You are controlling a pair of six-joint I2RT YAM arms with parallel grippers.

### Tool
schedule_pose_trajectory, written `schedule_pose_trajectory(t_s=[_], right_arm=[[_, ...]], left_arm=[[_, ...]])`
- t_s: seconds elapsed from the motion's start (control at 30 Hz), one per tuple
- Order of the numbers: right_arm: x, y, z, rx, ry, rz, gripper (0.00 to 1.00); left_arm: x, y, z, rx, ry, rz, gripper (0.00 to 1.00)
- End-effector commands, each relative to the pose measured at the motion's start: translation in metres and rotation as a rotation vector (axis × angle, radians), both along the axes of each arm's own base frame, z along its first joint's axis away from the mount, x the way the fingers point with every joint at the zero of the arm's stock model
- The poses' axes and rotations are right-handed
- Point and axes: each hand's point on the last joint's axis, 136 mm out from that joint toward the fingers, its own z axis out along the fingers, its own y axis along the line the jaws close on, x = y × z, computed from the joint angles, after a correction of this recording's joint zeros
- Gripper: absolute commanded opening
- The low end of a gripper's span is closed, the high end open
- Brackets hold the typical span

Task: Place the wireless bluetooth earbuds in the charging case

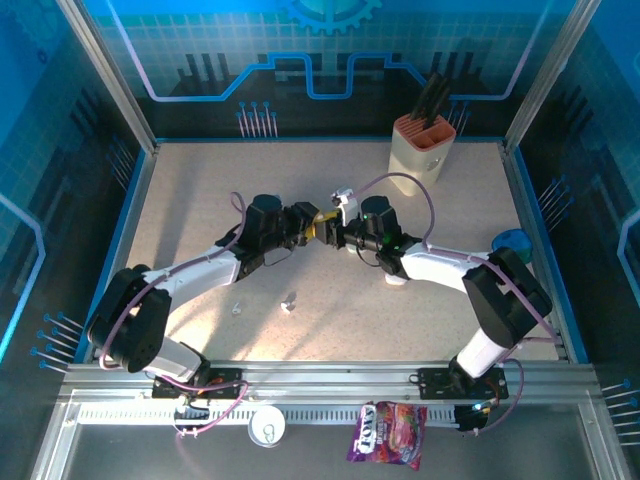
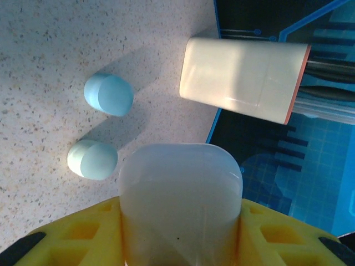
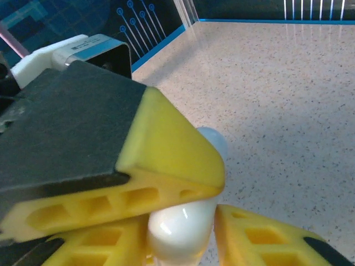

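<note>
Top view: the left arm (image 1: 200, 270) and the right arm (image 1: 440, 265) reach inward and meet wrist to wrist over the middle of the speckled beige desk (image 1: 200, 190). Two tiny pale earbuds lie loose on the desk in front of the left arm, one (image 1: 237, 308) just beside the other (image 1: 290, 300), well apart from the meeting point. A cream knife block with a salmon-coloured top and black handles (image 1: 421, 148) stands at the far right. A small white rounded piece (image 1: 397, 279) rests by the right forearm. A purple snack bag (image 1: 388, 432) lies on the near rail.

Left wrist view: the yellow left fingers (image 2: 77, 233) are clenched on a white translucent rounded charging case (image 2: 180, 199), one on each side of it, holding it above the desk. Beyond it, two pale blue-green oval shells (image 2: 109, 94) lie near each other on the desk, and the knife block is behind them.

Right wrist view: the yellow right fingers (image 3: 266, 238) flank a glossy white rounded end (image 3: 178, 227). It fills nearly all the gap between them, but I cannot tell whether they are pressing on it. One black-backed left finger crosses just above it. More white shows past that finger's tip, and I cannot tell whether it is the same piece.
</note>
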Motion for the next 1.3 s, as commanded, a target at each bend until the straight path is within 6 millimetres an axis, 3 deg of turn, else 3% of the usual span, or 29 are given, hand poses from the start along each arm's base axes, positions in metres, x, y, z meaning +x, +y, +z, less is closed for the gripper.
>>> schedule_pose_trajectory(t_s=[0.0, 0.1, 0.17, 0.27, 0.47, 0.67, 0.83, 0.93, 1.0, 1.1, 1.27], right_arm=[[0.003, 0.008, 0.022, 0.029, -0.075, 0.032, 0.20], [0.001, 0.003, 0.027, 0.027, -0.092, 0.040, 0.13], [0.001, 0.000, 0.032, 0.023, -0.105, 0.041, 0.12], [-0.005, -0.010, 0.022, -0.002, -0.089, 0.045, 0.12], [-0.012, -0.036, 0.023, -0.036, -0.085, 0.012, 0.08], [-0.030, -0.061, 0.047, -0.090, -0.131, 0.010, 0.02], [-0.052, -0.080, 0.066, -0.128, -0.117, 0.067, 0.01], [-0.067, -0.084, 0.079, -0.128, -0.104, 0.139, 0.00], [-0.078, -0.082, 0.101, -0.112, -0.131, 0.201, 0.00], [-0.097, -0.077, 0.114, -0.102, -0.135, 0.311, 0.00], [-0.123, -0.066, 0.131, -0.028, -0.147, 0.481, 0.00]], left_arm=[[-0.009, -0.008, 0.016, -0.037, -0.046, -0.049, 0.31], [-0.009, -0.005, 0.018, -0.018, -0.077, -0.050, 0.41], [-0.007, -0.005, 0.024, -0.002, -0.133, -0.059, 0.55], [-0.004, -0.002, 0.033, 0.013, -0.219, -0.051, 0.76], [0.002, 0.026, 0.030, 0.139, -0.306, 0.037, 0.96], [-0.002, 0.040, 0.041, 0.369, -0.574, -0.070, 0.99], [-0.032, 0.034, 0.050, 0.524, -0.902, -0.263, 0.97], [-0.062, 0.014, 0.056, 0.617, -1.128, -0.500, 0.98], [-0.081, 0.005, 0.062, 0.615, -1.264, -0.589, 0.98], [-0.106, -0.007, 0.075, 0.549, -1.441, -0.669, 0.97], [-0.140, -0.025, 0.086, 0.411, -1.593, -0.798, 0.91]])
